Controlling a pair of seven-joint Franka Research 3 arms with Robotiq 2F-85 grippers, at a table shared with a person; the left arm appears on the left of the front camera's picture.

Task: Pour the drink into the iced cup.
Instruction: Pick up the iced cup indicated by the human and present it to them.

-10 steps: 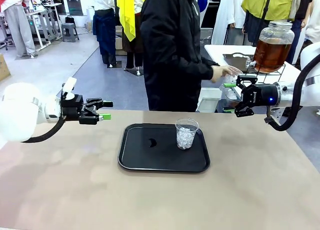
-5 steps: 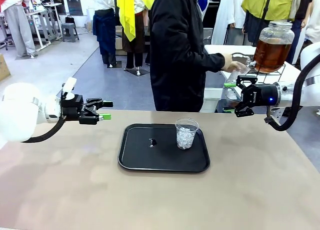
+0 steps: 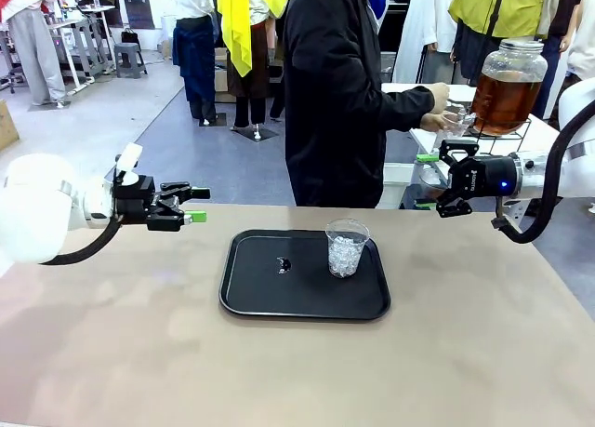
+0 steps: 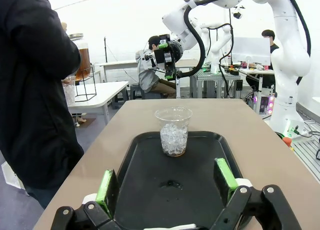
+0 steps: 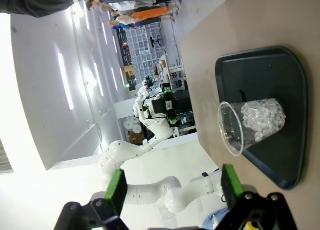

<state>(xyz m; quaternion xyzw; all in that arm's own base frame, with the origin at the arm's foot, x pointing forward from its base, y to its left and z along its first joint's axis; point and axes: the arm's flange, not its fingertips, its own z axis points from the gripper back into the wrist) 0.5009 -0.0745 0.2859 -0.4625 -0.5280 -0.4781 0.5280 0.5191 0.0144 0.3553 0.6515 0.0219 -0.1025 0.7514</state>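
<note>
Here, left gripper [image 3: 198, 205] and right gripper [image 3: 425, 180] gape empty, flanking tray [image 3: 251, 297].
On tray, iced cup [image 3: 346, 248]; beyond tray, person's hand [image 3: 435, 122] at jar [image 3: 521, 55] of drink [image 3: 502, 101], what it holds unclear.

- Past your desk's [image 3: 139, 353] far edge, you see pale grey floor [image 3: 102, 120] running back.
- Off the desk's far right corner stands a white side table [image 4: 112, 91].
- A grey stool [image 3: 130, 60] sits far back left.
- Bright white walls [image 4: 125, 19] surround you.

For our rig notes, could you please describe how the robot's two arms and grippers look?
Left arm and right arm: glossy white, rounded. Left gripper and right gripper: black, jaws green-padded. A black cable loops under each wrist; the right one shows a blue light.
</note>
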